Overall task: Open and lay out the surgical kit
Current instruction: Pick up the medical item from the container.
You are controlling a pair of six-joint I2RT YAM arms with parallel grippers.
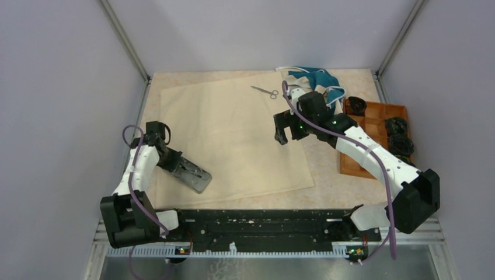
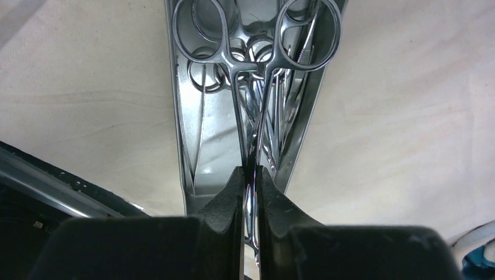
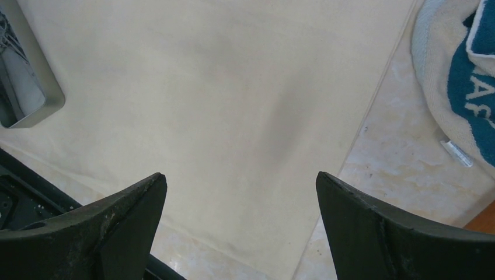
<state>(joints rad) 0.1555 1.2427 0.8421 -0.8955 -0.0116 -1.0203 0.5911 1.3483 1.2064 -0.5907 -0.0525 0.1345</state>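
The beige cloth wrap (image 1: pixel 233 134) lies spread flat on the table. Near its left front corner sits the steel tray (image 1: pixel 195 178). My left gripper (image 1: pixel 184 169) is above that tray. In the left wrist view the gripper (image 2: pixel 251 175) is shut on the shaft of ring-handled forceps (image 2: pixel 257 69), whose rings point away over the tray (image 2: pixel 192 146). Several more silver instruments lie beneath. One pair of scissors (image 1: pixel 265 91) rests on the cloth's far edge. My right gripper (image 1: pixel 286 131) hovers open above the cloth (image 3: pixel 204 87), with nothing between its fingers (image 3: pixel 240 178).
Teal-and-white fabric (image 1: pixel 318 81) is bunched at the back right. An orange-brown compartment tray (image 1: pixel 373 125) with dark items stands at the right, under the right arm. A black rail (image 1: pixel 262 224) runs along the near edge. The steel tray's corner (image 3: pixel 35 76) shows at the right wrist view's left.
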